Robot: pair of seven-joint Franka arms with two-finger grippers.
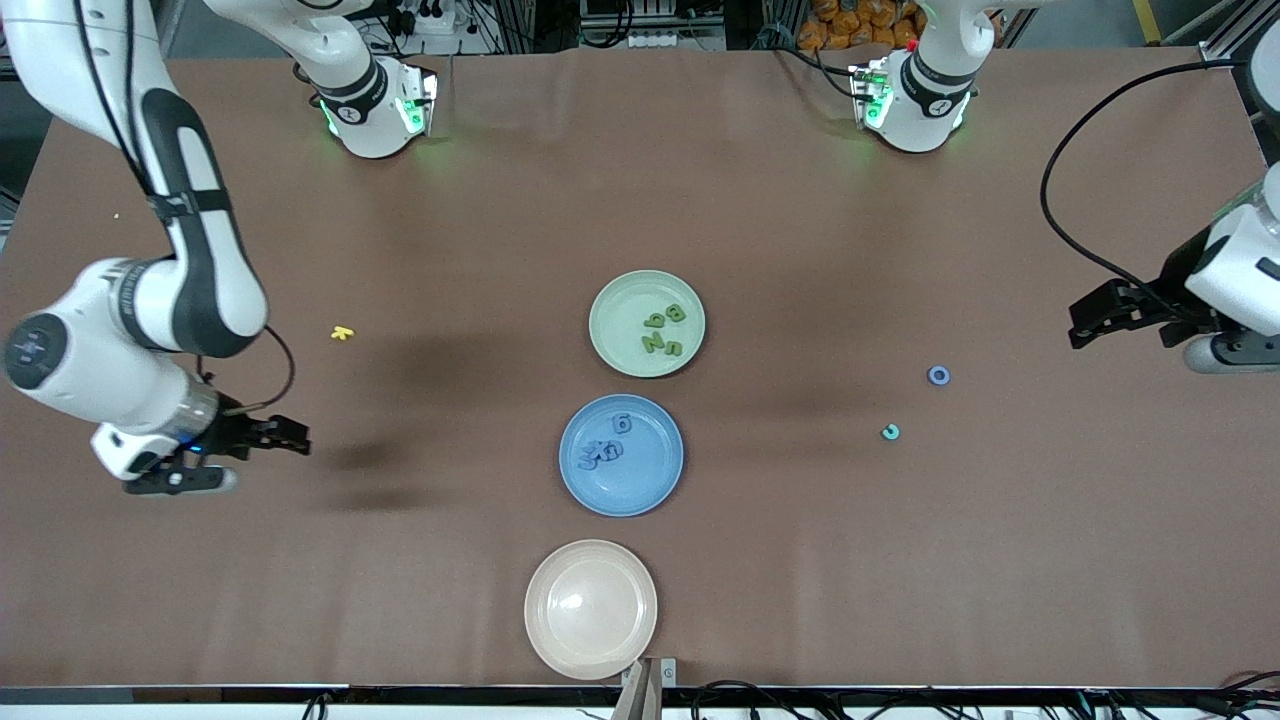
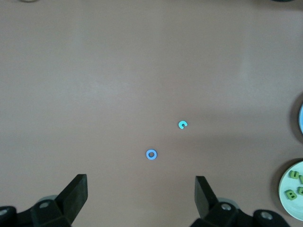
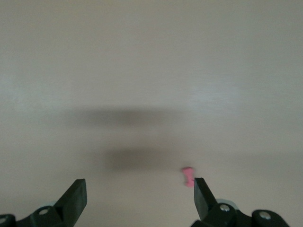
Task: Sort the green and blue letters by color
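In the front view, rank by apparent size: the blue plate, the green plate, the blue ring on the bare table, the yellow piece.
1. Blue plate and green plate: too close to rank.
2. Blue ring and yellow piece: both tiny, too close to rank.

Matt brown table (image 1: 800,560), smooth, cloth-like, faintly creased. Glossy plastic-looking cream plate (image 1: 545,640) near the front edge, catching a highlight. Blue plate (image 1: 660,490) and pale green plate (image 1: 612,345) duller. Green letters (image 1: 664,330) and blue ring letter (image 1: 938,375) look matt, foamy.

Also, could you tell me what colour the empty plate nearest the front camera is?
Pale cream-pink plate; the front view shows it best.
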